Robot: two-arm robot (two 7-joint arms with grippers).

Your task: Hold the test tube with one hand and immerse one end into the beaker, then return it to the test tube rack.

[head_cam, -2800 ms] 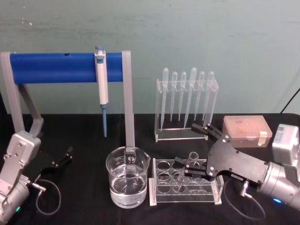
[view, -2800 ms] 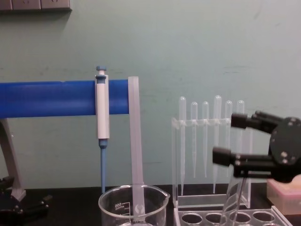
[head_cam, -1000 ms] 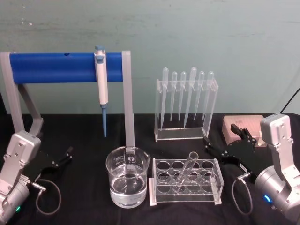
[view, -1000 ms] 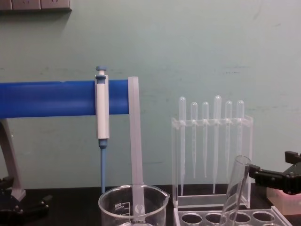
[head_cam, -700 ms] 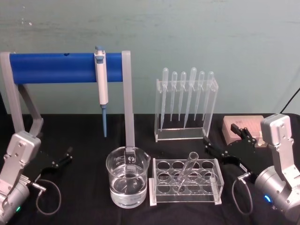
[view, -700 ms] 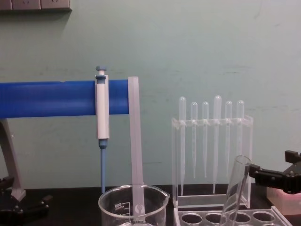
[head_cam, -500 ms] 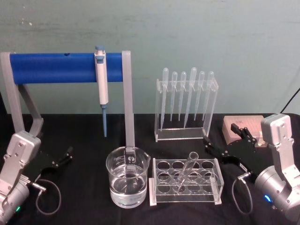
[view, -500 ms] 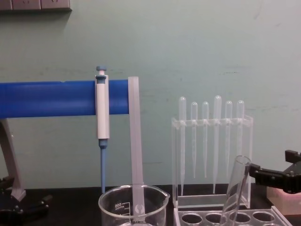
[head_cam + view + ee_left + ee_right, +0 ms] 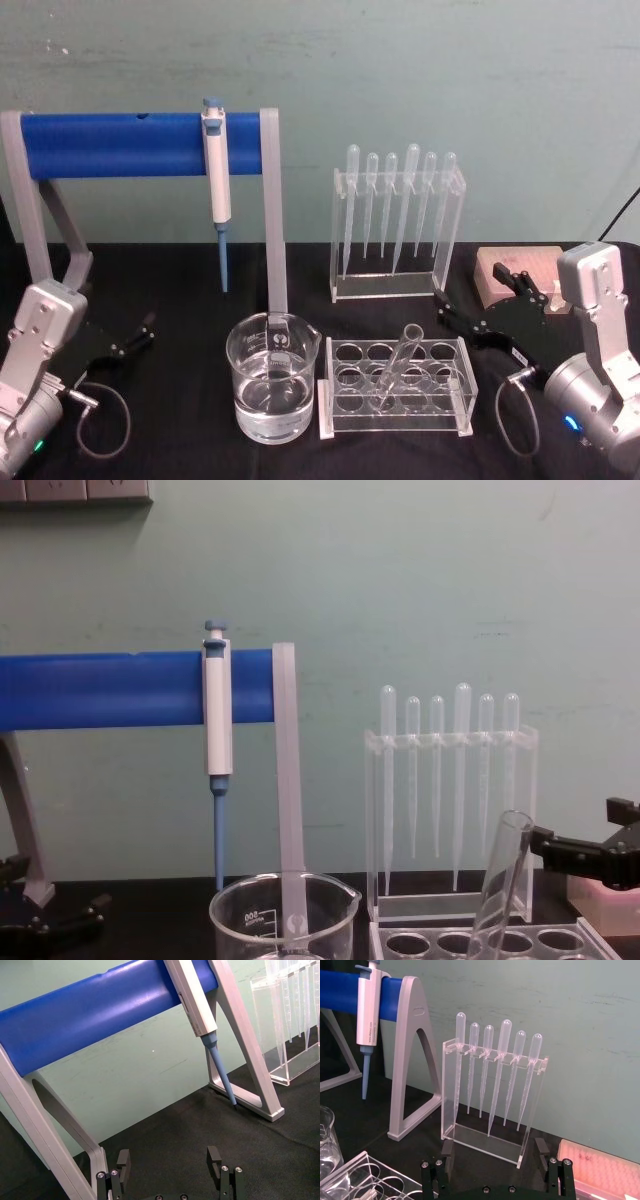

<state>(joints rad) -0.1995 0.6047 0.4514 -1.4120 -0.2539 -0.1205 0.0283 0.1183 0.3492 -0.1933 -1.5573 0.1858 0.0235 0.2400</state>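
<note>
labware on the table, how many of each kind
test tube: 1
beaker: 1
plastic pipettes: 6
micropipette: 1
clear racks: 2
pink tip box: 1
total: 12

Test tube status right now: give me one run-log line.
test tube: leaning in clear rack, released | beaker: left of rack, holds liquid | right gripper: open, right of rack | left gripper: open, idle

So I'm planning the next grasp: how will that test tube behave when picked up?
The test tube looks like thin clear glass, so probably fragile and slippery. It leans loosely in the rack, so a nudge would likely shift it. Being round, it would probably roll if laid down.
</note>
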